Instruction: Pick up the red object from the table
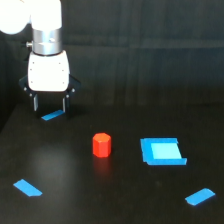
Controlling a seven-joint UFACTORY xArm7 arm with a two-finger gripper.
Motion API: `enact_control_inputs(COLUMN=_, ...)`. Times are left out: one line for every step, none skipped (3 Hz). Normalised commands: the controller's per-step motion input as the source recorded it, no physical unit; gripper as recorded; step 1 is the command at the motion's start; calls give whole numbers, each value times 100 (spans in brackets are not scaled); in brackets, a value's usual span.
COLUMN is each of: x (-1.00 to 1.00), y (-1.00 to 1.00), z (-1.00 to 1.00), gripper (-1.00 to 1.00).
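Hovering over the far part of the bench toward the exterior view's left, your gripper is sitting well apart from the red object, fingers spread apart and holding nothing. The red object is standing upright near the middle of the bench, between a large blue flat piece on the exterior view's right and bare bench on the other side.

Risks you are facing, as I judge them:
- You are starting off-line, so a descent without centring first is likely clipping the block with one finger and tipping or shoving it.
- The block looks about half as wide as the finger gap, so only a large sideways error is landing a fingertip on top of it.
- Its faceted sides are inviting a twist if the fingers are closing on corners instead of flats.
- A small blue marker is lying just under the gripper; do not mistake it for the target.

Counts: one arm, one gripper, two fingers showing, one red object, one large blue flat piece, three small blue markers (under the gripper,).
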Motion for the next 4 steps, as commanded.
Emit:
enact_control_inputs(x=91, y=-86, z=-4, gripper=99)
enact_control_inputs(x=100, y=-91, z=-19, gripper=96)
enact_control_inputs(x=93, y=-89, z=-28, gripper=94)
enact_control_inputs(x=86, y=-91, z=-30, gripper=97)
